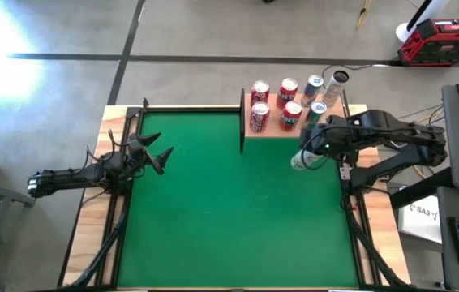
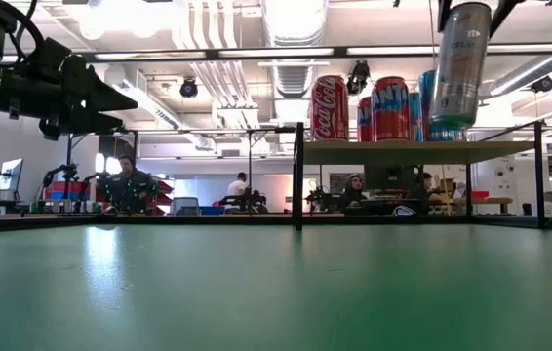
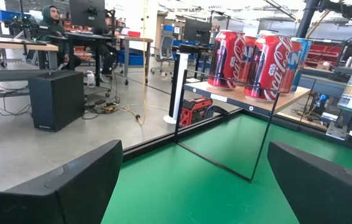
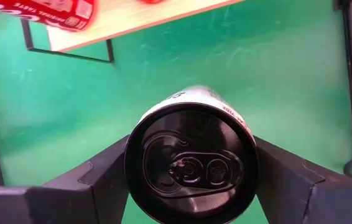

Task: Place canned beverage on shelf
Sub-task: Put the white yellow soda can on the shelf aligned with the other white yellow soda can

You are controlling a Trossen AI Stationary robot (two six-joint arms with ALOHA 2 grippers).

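- Canned beverage (image 4: 191, 163): a slim pale can, held between the fingers of my right gripper (image 1: 309, 152). It hangs clear above the green bench (image 1: 229, 211), just beside the front right corner of the shelf (image 1: 274, 130). In the right wrist view I see its lid and pull tab end-on, with the fingers pressed against both sides.
- In the low view the can (image 2: 458, 63) hangs slightly tilted, its base about level with the shelf board (image 2: 413, 146). I judge it is carried high so it can clear the board's edge and the cans already there.
- Shelf: a tan board on a thin dark frame at the far edge of the bench. It already carries red Coca-Cola cans (image 1: 259, 91) and Fanta cans (image 1: 288, 89), plus blue-and-silver cans (image 1: 314, 88) toward the right end.
- Left gripper (image 1: 158, 156): waits over the left side of the bench, its fingers spread wide and holding nothing.
- Hard to make out: the label on my can is only partly legible. In the low view my gripper is cut off above the picture, and the can hides part of the blue-and-silver cans behind it. Free space at the shelf's right end is hidden by my arm in the high view, so I cannot tell how much room remains.
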